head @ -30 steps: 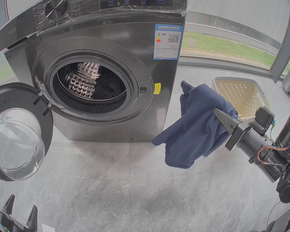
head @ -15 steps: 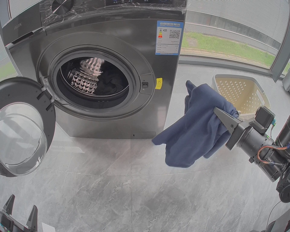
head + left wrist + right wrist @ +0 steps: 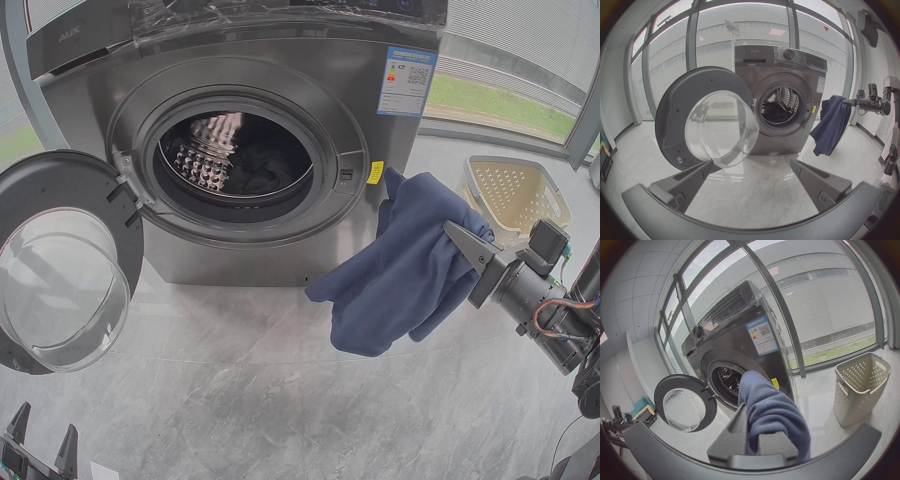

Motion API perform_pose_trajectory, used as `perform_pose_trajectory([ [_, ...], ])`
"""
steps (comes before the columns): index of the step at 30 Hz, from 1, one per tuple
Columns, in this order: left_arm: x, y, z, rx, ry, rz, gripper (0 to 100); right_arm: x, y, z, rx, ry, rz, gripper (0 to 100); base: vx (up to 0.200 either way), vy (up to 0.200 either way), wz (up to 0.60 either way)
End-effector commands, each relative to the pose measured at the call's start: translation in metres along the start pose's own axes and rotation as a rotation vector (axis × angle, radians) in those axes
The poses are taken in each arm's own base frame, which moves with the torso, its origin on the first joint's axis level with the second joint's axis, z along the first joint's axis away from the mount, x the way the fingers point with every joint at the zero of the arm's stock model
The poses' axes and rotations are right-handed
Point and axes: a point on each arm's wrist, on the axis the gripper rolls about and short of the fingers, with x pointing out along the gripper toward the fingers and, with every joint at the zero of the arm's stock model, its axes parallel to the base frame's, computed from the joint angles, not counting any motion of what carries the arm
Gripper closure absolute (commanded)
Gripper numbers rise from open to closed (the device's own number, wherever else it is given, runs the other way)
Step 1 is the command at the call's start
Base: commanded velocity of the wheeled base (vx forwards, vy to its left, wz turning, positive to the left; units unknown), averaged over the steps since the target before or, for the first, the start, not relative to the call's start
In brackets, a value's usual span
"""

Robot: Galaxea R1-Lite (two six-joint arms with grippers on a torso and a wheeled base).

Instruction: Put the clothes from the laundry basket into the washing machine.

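The blue garment [image 3: 400, 269] hangs at centre right of the head view, clear of the grey floor [image 3: 250, 387], between the washing machine [image 3: 350, 100] and the laundry basket [image 3: 515, 194]. The right gripper [image 3: 465, 240] is clamped on the garment's upper edge, and cloth bunches between its fingers [image 3: 732, 432]. The machine's door [image 3: 62, 181] stands swung open at the left. Dark fabric [image 3: 269, 172] lies inside the drum [image 3: 206, 162]. The left gripper [image 3: 40, 431], at lower left, has its fingers spread apart and holds nothing.

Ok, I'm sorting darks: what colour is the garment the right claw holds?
The garment is plain navy blue; clearest in the head view.
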Motion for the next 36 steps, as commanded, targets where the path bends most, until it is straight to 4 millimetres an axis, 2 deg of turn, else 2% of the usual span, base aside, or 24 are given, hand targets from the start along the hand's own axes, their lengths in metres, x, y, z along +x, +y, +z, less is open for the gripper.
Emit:
perform_pose_trajectory([
  [1,0.001,0.0,-0.005,-0.001,0.011,0.001,0,0.0,0.0,0.0,0.0,0.0,0.0,100,0.0,0.0,0.0],
  [14,0.001,0.0,-0.005,0.0,0.013,0.001,0,-0.001,0.0,-0.002,0.0,0.007,-0.001,100,0.0,0.0,0.0],
  [26,0.001,0.0,-0.005,-0.001,0.013,0.0,0,-0.002,-0.001,-0.005,0.0,0.021,0.0,100,0.0,0.2,0.0],
  [36,0.001,0.0,-0.005,-0.015,0.012,0.009,0,0.002,0.003,-0.01,0.001,0.038,0.017,100,0.0,0.0,0.0],
])
